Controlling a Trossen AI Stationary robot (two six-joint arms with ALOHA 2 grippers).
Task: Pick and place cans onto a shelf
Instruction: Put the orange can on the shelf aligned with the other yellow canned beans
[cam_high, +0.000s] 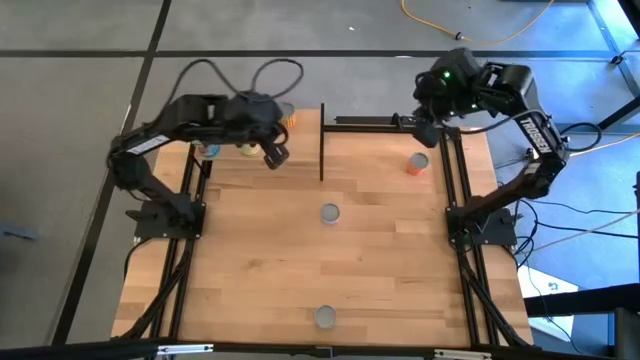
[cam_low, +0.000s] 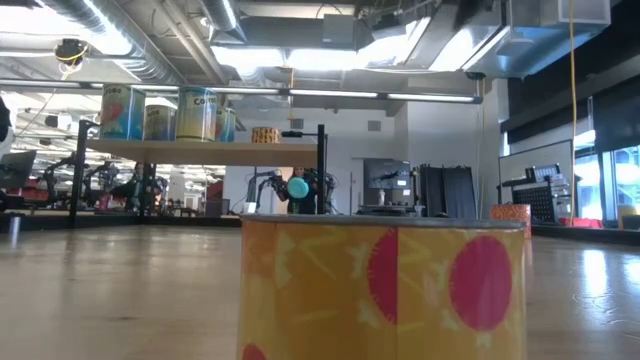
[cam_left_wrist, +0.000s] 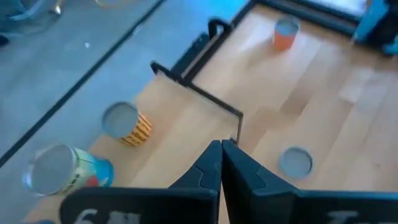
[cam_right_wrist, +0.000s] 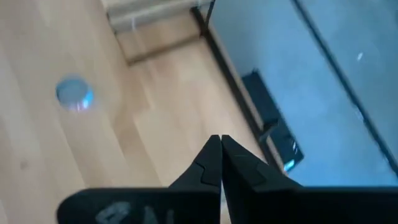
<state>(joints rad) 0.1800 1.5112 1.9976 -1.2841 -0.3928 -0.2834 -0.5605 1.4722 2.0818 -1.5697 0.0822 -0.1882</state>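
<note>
Three cans remain on the tabletop; both empty grippers, left (cam_high: 276, 155) and right (cam_high: 424, 133) (fingers together), should open before descending over the orange can (cam_high: 418, 163).

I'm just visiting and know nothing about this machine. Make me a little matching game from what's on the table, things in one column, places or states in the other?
Things:
1. orange can
2. silver-topped can
3. yellow can with red spots
4. left tool

Places or states:
A. in the middle of the table
B. shut and empty, above the shelf
C. near the right arm's corner of the table
D. right in front of the low camera

Pairs: 1-C, 2-A, 3-D, 4-B
</note>
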